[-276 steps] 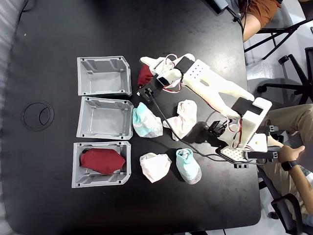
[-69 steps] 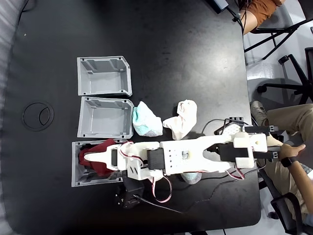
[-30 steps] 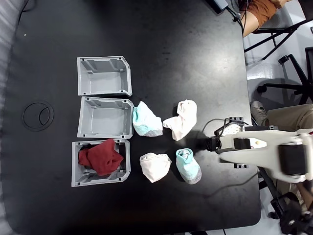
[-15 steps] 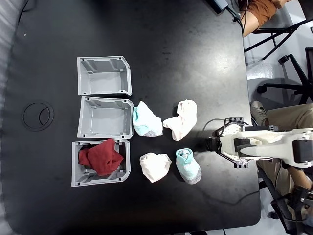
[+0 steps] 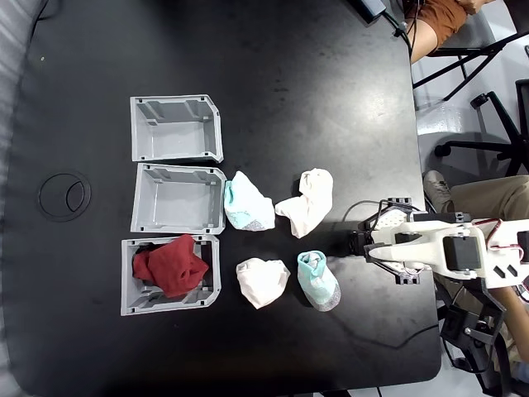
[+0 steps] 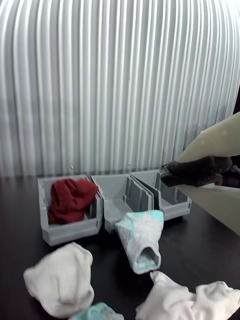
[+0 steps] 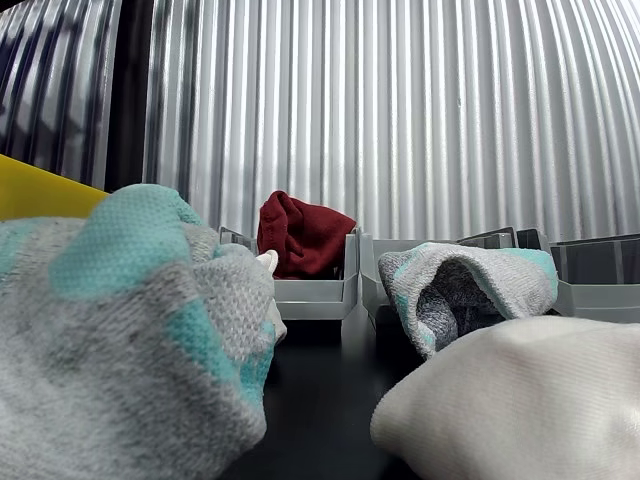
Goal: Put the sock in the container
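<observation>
**Inspector:** At the nearest of the three grey bins in the fixed view, the sock lies inside the container, heaped toward its left wall. The wrist view confirms it: maroon fabric fills the leftmost bin and a fold rides up over the rim.

**Assistant:** And the arm?

**Inspector:** Folded back near its base at the right edge of the table, well apart from the bins. The gripper enters the wrist view from the right. One pale finger and a dark tip show; the jaws are pressed together. Nothing hangs from them.

**Assistant:** So delivery looks done?

**Inspector:** In my judgement, yes. What remains is settling the arm at rest. Do it well by keeping the wrist high and the path clear of the white socks and the white-and-teal socks lying between base and bins.

**Assistant:** Any risk?

**Inspector:** The raised fold could be dragged out if the arm swept back low over that bin. The cable beside the base could also snag.
</observation>
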`<state>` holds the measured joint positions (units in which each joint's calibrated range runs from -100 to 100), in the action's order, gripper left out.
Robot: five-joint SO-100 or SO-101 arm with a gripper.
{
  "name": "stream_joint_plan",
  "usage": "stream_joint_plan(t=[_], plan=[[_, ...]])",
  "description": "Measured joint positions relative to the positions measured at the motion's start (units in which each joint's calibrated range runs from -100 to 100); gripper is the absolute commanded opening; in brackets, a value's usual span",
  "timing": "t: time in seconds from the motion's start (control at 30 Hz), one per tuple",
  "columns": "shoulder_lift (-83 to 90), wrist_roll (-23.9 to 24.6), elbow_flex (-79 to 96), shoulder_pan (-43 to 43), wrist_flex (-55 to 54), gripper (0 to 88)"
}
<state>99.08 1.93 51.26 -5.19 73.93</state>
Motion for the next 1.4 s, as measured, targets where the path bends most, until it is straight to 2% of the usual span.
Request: stream_joint_plan(t=[0.13,0.37,0.47,1.4], plan=[[-0.42,0.00,1.35,0.11,-3.87,1.3],[-0.42,0.00,17.84,13.23,-19.01,1.3],[-0.59,0.00,23.87,14.81,-21.95,1.3],[-1.00,-0.05,44.32,16.19,-23.13,1.7]])
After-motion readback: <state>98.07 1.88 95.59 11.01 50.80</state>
